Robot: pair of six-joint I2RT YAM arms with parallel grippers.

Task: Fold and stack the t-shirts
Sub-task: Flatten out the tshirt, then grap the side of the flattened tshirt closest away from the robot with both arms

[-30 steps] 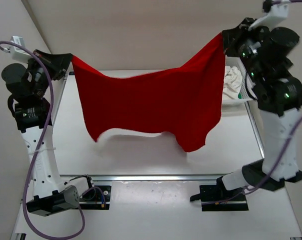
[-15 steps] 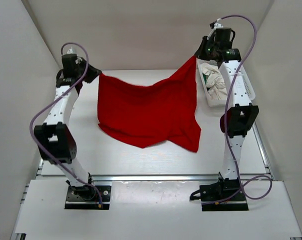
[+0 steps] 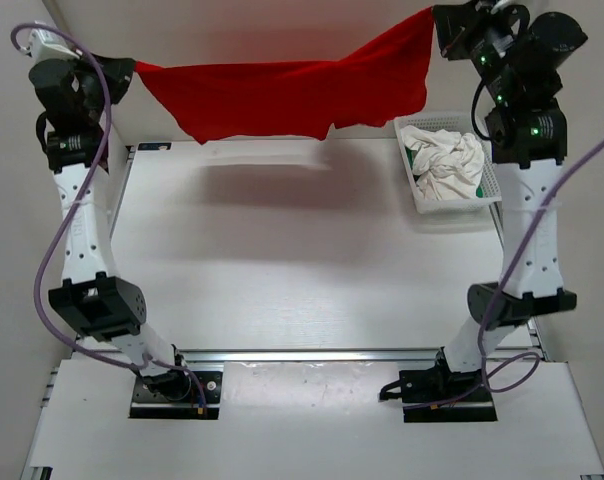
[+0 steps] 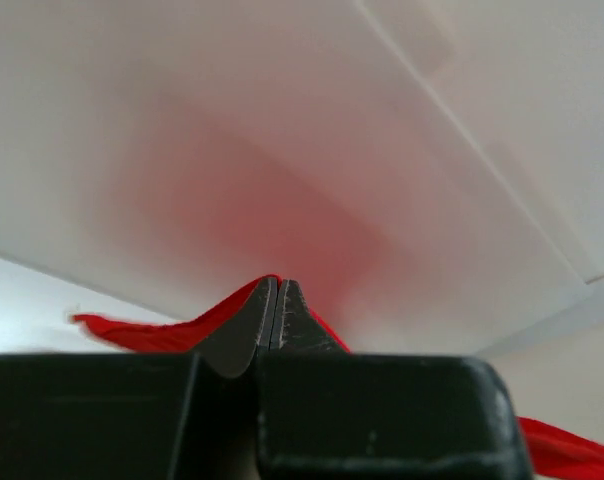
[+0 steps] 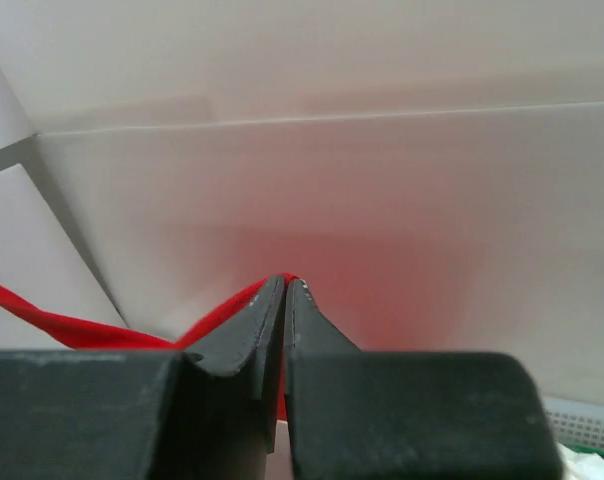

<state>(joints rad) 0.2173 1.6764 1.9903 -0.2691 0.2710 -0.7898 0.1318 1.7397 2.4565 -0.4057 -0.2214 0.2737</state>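
The red t-shirt point(image 3: 282, 95) hangs stretched high in the air across the far end of the table, clear of the surface. My left gripper point(image 3: 130, 68) is shut on its left corner; red cloth point(image 4: 172, 330) shows behind the closed jaws point(image 4: 277, 290). My right gripper point(image 3: 437, 20) is shut on its right corner; red cloth point(image 5: 72, 325) trails left of the closed jaws point(image 5: 286, 285). The white t-shirt point(image 3: 444, 160) lies crumpled in the basket. A bit of green point(image 5: 587, 440) shows at the basket in the right wrist view.
The white mesh basket point(image 3: 414, 195) stands at the far right of the table point(image 3: 302, 260). White walls close in the back and sides. Both arms reach up and far back.
Both grippers have risen and moved back, lifting the red t-shirt off the table and pulling it out wide and taut; half a second ago its lower edge lay on the table.
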